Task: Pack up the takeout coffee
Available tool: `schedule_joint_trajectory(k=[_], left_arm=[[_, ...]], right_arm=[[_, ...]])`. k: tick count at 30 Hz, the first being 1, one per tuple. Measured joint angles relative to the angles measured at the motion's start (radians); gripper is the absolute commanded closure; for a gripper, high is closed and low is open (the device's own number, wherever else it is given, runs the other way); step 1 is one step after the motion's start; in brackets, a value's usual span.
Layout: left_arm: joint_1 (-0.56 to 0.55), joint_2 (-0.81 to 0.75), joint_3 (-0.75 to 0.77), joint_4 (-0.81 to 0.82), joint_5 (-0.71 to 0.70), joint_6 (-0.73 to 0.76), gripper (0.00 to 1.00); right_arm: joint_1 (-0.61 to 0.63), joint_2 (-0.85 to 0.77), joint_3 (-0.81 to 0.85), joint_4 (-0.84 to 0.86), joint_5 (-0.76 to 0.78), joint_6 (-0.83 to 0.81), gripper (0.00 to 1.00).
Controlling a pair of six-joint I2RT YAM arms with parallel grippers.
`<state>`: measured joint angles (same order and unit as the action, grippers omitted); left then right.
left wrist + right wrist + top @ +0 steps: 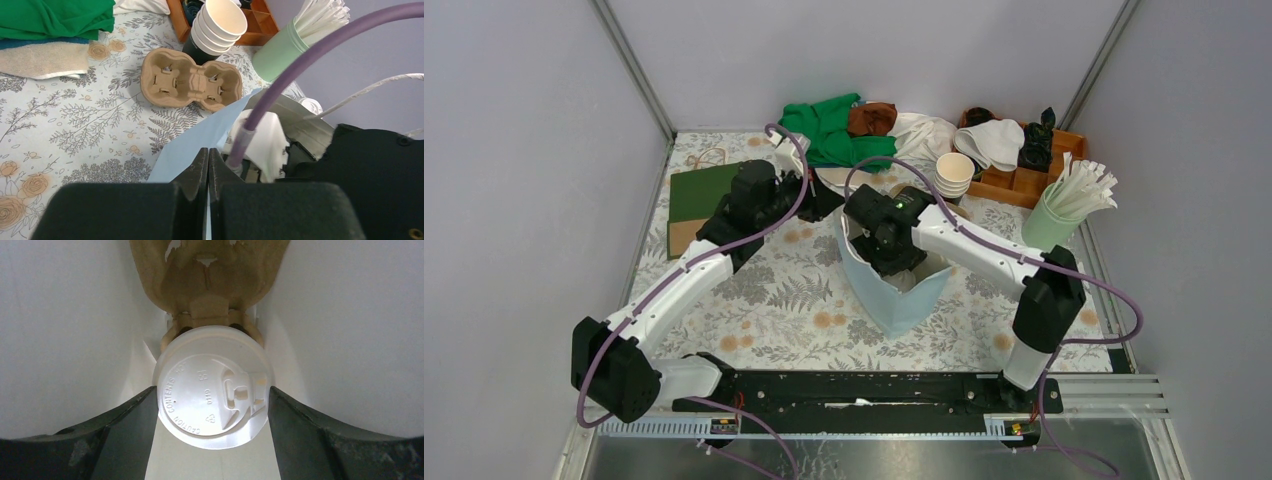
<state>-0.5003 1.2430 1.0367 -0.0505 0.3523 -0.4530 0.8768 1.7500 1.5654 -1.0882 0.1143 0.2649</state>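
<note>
The takeout coffee [212, 390] is deep inside the paper bag [894, 300], above a pulp tray [210, 275], the right fingers [125, 430] gripping it; the left fingers [197, 172] pinch the bag's rim. Only letting go seems left.

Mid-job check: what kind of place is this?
Likely a mock café takeout counter inside a grey-walled test cell: a stack of paper cups, a pulp cup tray and a tub of straws sit on a floral tablecloth.

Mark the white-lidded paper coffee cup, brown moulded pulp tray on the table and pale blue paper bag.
white-lidded paper coffee cup [212, 387]: right wrist view, lid centre.
brown moulded pulp tray [190, 82]: left wrist view, middle bridge.
pale blue paper bag [890, 300]: top external view, front wall.
</note>
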Motion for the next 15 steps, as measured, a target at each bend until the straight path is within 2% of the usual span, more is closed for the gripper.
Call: schedule_joint_trajectory(k=[8,15], left_arm=[[0.030,0.000,0.001,-0.003,-0.006,0.008,1.00],[0.037,0.000,0.003,-0.007,-0.006,0.017,1.00]], right_arm=[[0.000,-0.130,-0.067,0.012,0.048,0.000,0.42],[0.000,-0.244,-0.180,0.100,0.086,-0.003,0.43]])
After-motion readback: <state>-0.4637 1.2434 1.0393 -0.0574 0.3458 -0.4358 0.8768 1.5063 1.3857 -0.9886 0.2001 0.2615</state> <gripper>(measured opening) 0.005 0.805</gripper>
